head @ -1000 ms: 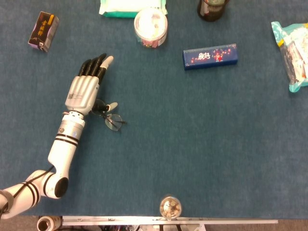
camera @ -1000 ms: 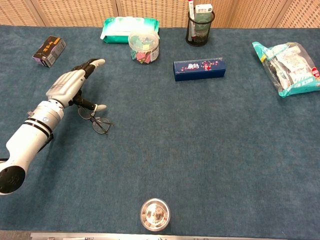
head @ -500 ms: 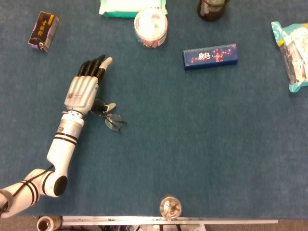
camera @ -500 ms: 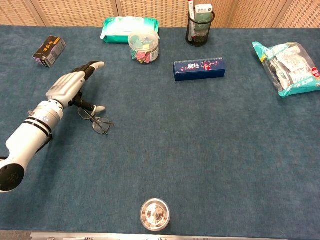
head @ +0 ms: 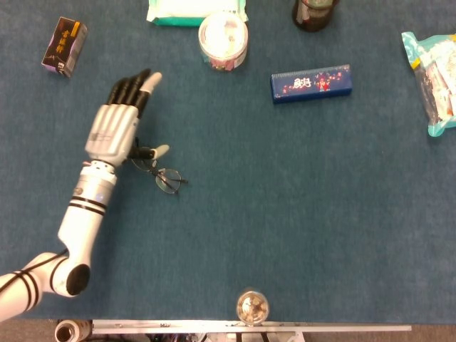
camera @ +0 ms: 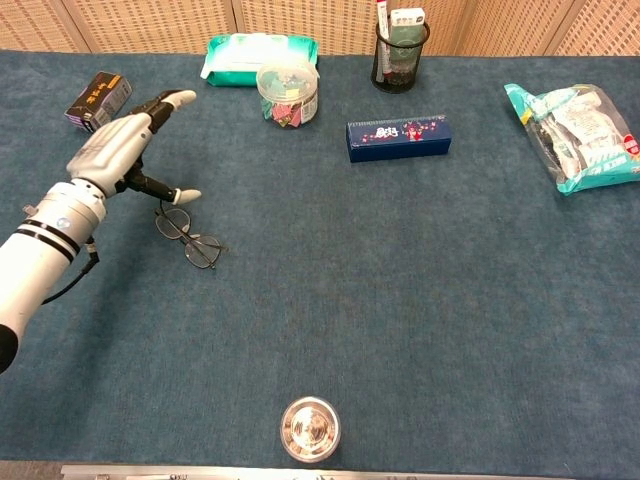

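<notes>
The left hand's fingers [head: 132, 89] stretch out straight and apart, thumb splayed sideways, holding nothing. The left hand [head: 114, 128] hovers above the blue surface [head: 285, 199], just over the far end of a pair of eyeglasses [head: 160, 173] that lies flat there. Relative to the eyeglasses: a small dark box [head: 64, 45] sits far beyond to the left, a round clear tub [head: 223, 40] beyond to the right, and a long blue box [head: 311, 83] farther right.
</notes>
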You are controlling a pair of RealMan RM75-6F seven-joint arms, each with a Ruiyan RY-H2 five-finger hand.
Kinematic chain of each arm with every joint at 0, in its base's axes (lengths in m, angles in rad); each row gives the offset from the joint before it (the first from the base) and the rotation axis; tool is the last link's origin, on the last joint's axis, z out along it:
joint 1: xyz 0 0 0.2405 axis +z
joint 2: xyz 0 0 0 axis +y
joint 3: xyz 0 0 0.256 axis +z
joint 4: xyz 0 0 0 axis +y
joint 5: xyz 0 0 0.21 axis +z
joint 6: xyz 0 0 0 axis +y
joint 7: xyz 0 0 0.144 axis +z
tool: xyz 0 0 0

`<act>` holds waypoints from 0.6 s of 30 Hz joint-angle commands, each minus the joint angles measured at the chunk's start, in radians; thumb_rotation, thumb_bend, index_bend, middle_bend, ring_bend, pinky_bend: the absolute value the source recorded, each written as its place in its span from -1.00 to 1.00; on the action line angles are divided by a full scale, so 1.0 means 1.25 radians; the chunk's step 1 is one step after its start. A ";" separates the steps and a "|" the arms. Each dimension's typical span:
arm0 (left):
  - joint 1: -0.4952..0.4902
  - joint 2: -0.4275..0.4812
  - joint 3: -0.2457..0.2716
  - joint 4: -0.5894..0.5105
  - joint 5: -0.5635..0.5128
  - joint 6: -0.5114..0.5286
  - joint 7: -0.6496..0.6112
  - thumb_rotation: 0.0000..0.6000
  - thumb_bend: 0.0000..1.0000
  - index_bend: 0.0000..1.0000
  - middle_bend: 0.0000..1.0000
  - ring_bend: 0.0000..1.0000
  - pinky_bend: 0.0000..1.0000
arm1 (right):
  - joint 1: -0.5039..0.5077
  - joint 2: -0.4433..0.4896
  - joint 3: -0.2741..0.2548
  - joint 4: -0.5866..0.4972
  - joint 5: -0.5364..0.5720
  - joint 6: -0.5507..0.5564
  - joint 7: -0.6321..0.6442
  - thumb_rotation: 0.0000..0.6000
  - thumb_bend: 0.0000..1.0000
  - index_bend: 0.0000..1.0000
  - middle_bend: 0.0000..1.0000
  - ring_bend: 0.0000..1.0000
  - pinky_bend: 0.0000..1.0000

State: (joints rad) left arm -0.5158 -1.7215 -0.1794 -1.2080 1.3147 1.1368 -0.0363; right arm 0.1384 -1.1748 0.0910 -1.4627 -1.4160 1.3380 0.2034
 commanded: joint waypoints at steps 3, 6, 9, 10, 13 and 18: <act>0.015 0.021 -0.004 -0.015 -0.014 0.012 0.008 1.00 -0.95 -1.00 -1.00 -1.00 -1.00 | 0.001 -0.001 -0.001 -0.003 -0.002 0.000 -0.004 1.00 -0.56 -0.13 -0.22 -0.32 0.16; 0.019 0.022 -0.002 -0.004 -0.018 0.009 -0.003 1.00 -0.95 -1.00 -1.00 -1.00 -1.00 | 0.002 -0.002 -0.002 -0.005 -0.003 0.000 -0.007 1.00 -0.56 -0.13 -0.22 -0.32 0.16; 0.022 0.020 -0.001 0.012 -0.023 0.005 -0.015 1.00 -0.95 -1.00 -1.00 -1.00 -1.00 | 0.003 -0.003 -0.002 -0.006 -0.002 -0.002 -0.010 1.00 -0.56 -0.13 -0.22 -0.32 0.16; 0.022 0.019 0.000 0.018 -0.023 0.004 -0.019 1.00 -0.94 -1.00 -1.00 -1.00 -1.00 | 0.003 -0.003 -0.002 -0.006 -0.001 -0.003 -0.011 1.00 -0.56 -0.13 -0.22 -0.32 0.16; 0.024 0.015 0.002 0.030 -0.021 0.005 -0.026 1.00 -0.95 -1.00 -1.00 -1.00 -1.00 | 0.004 -0.004 -0.002 -0.007 0.000 -0.004 -0.013 1.00 -0.56 -0.13 -0.22 -0.32 0.16; 0.026 0.007 0.005 0.048 -0.018 0.005 -0.037 1.00 -0.95 -1.00 -1.00 -1.00 -1.00 | 0.004 -0.004 -0.003 -0.007 0.002 -0.006 -0.016 1.00 -0.56 -0.13 -0.22 -0.32 0.16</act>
State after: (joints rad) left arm -0.4840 -1.7111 -0.1735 -1.1508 1.2921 1.1432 -0.0806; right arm 0.1437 -1.1802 0.0873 -1.4719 -1.4136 1.3302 0.1832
